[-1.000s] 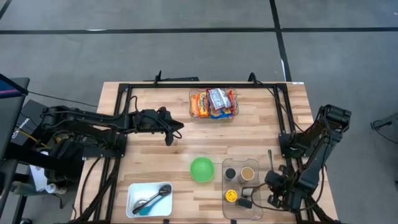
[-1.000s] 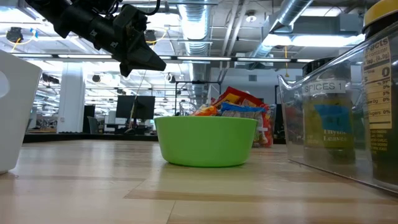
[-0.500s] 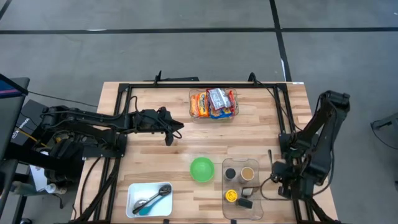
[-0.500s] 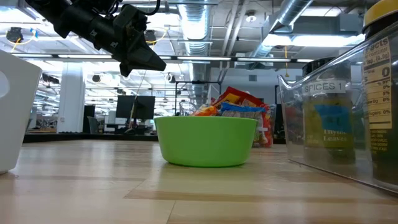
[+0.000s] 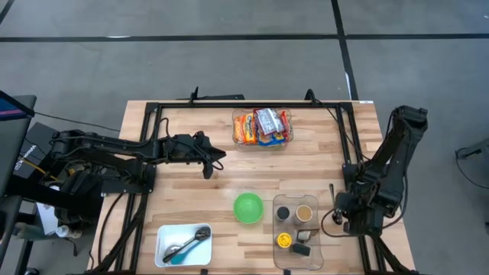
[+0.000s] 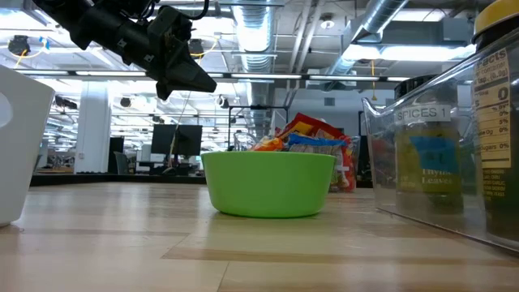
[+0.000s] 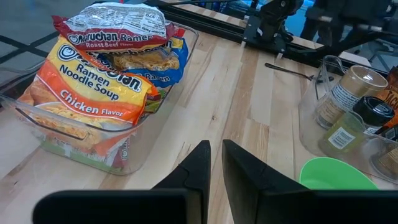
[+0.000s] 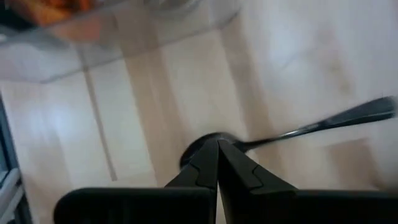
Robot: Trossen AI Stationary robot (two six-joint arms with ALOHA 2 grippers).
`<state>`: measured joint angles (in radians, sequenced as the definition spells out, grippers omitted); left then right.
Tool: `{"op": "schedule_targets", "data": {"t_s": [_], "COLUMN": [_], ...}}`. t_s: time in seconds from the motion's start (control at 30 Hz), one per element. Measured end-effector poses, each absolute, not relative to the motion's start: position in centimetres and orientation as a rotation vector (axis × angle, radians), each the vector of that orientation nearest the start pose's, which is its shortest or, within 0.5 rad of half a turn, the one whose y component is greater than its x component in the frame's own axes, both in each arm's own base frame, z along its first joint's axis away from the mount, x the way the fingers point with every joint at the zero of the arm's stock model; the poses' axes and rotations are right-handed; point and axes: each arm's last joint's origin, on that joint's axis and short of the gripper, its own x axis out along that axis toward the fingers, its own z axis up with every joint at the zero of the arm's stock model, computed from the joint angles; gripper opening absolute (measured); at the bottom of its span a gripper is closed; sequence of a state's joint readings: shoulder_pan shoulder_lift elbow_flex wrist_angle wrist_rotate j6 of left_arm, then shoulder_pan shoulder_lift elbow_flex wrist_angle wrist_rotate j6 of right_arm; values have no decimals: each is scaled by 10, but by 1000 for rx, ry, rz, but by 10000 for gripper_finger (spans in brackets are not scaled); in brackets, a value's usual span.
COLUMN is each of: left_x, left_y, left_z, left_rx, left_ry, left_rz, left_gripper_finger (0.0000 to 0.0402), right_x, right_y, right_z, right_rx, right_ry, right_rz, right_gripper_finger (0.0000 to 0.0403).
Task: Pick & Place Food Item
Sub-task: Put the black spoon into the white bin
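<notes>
Ramen packets lie heaped in a clear tub at the table's far middle; the top one reads roast beef, and below it is a chicken one. My left gripper hovers above the table to the left of the tub. Its fingers are all but together with nothing between them. A green bowl stands on the near middle of the table. My right gripper is shut and points steeply down above a spoon lying at the near right.
A clear spice bin with jars stands right of the bowl. A white bin holding utensils sits at the near left. A black frame rail runs round the work area. Bare wood lies between the left gripper and the bowl.
My right arm has drawn up and gone a little toward the table's far edge, rolling its wrist somewhat. Its gripper has stayed shut. The left arm and all the objects have kept still.
</notes>
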<state>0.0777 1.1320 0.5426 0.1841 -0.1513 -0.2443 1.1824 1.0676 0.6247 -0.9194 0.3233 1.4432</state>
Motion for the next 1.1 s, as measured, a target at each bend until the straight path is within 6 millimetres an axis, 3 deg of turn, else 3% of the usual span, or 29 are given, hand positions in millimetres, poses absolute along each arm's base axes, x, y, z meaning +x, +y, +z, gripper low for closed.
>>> {"op": "schedule_targets", "data": {"t_s": [0.4, 1.1], "left_x": [232, 232], "left_y": [22, 22], "left_z": [218, 218], "left_rx": [-224, -225], "left_ry": [377, 376], "left_rz": [274, 274], "left_gripper_finger": [34, 34], "right_x": [66, 77], "right_y": [136, 140], "right_z": [154, 132], "right_rx": [415, 378], "right_ry": [1240, 1339], "right_rz": [-162, -272], "right_gripper_finger": [0, 0]}}
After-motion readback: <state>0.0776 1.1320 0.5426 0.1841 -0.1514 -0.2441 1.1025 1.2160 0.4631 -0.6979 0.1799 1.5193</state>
